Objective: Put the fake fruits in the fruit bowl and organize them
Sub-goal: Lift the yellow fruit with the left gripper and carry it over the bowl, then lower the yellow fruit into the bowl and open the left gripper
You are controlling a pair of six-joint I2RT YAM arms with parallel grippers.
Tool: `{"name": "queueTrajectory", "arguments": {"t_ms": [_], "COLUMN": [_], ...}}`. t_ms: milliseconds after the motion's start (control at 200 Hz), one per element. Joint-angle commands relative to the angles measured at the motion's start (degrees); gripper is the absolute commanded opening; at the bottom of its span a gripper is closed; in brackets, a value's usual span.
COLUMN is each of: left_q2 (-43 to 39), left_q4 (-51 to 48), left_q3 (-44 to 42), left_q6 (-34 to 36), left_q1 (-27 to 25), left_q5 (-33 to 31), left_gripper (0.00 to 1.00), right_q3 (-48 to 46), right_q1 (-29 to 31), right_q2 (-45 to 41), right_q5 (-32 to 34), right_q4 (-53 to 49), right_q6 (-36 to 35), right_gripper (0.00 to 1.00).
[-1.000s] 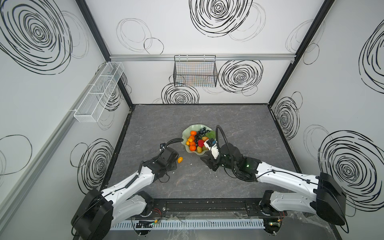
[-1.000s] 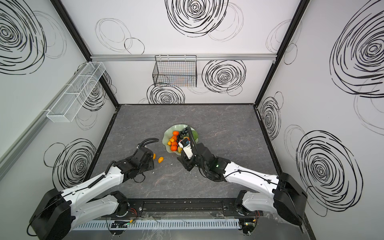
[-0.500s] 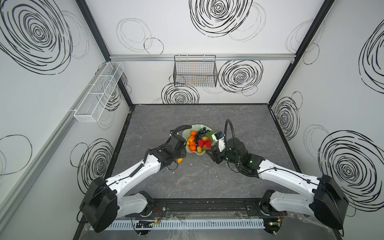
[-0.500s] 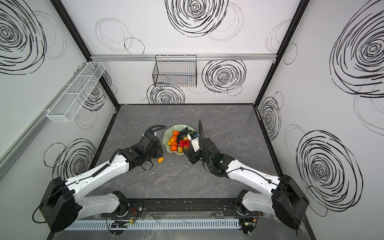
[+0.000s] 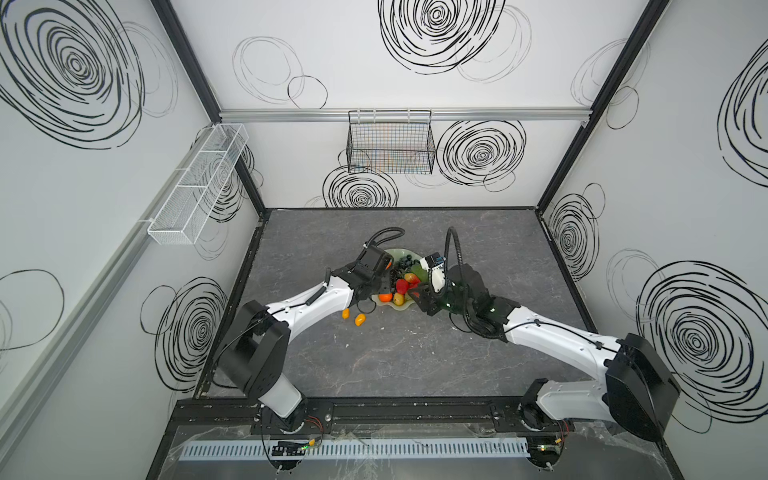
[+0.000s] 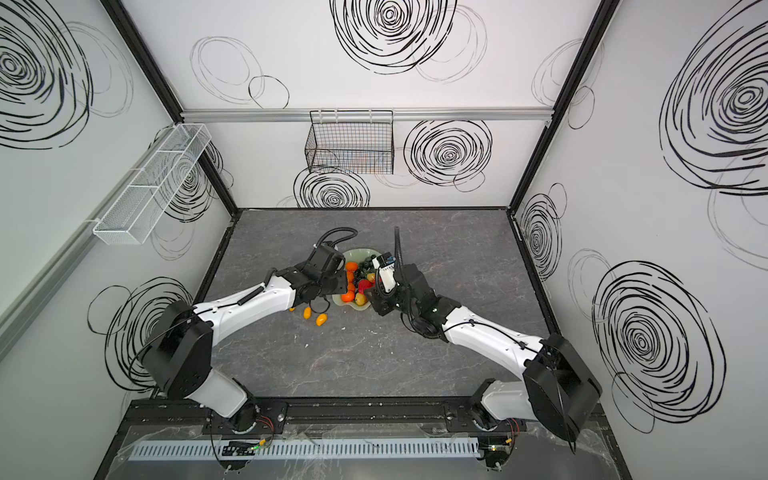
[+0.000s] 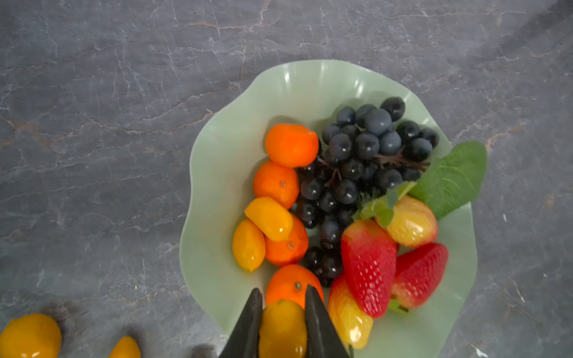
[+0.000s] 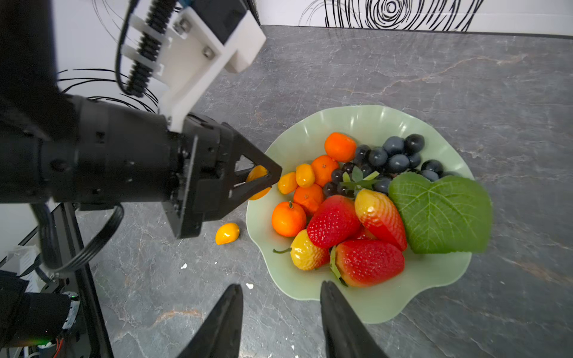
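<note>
pincer on the left [image 7: 282, 289] nips a kumquat [image 7: 282, 328]; right pincer [image 8: 281, 285] gapes.

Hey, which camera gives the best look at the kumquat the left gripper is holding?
The left wrist view: the kumquat fills the gap between the left gripper's fingers, near the fruit bowl's rim. The right wrist view shows only slivers of it behind those fingers. In both top views the left arm hides it.
</note>
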Motion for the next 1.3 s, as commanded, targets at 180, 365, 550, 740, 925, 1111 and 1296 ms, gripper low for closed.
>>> {"name": "queueTrajectory", "arguments": {"t_ms": [180,365,550,740,925,1111,1296], "left_q2": [8.08,11.14,12.78,12.70,11.88,10.04,6.99], "left_q4": [-0.12,-0.41,-0.50,-0.93,-1.45,-2.06,-2.87], "left_q3": [8.78,9.93,10.26,10.25,10.29,10.71,10.65], "left_q6": [3.70,3.87,3.93,3.95,3.77,3.64,3.42], "left_q1": [4.87,5.97,6.21,6.23,6.08,5.37,4.72], "left_q5": [0.02,-0.53,-0.82,-1.70,-2.19,-2.69,-3.55], "left_gripper": [0.20,0.18,0.18,0.22,0.28,0.34,0.37], "right_q3": [4.40,4.33,3.79,3.36,2.99,2.44,1.34], "right_q1": [-2.70,-3.77,-4.29,-4.39,-4.39,-4.45,-4.39], "right_q2": [3.92,4.26,3.97,3.68,2.86,1.21,-0.93], "right_q5": [-2.40,-3.37,-3.93,-4.22,-4.21,-3.74,-3.32], "right_q4": [1.86,2.08,2.21,2.17,2.21,1.68,1.45], "right_q6": [-1.01,-1.11,-1.03,-1.02,-0.94,-1.67,-2.12], "right_gripper": [0.45,0.45,0.45,0.45,0.45,0.46,0.47]}}
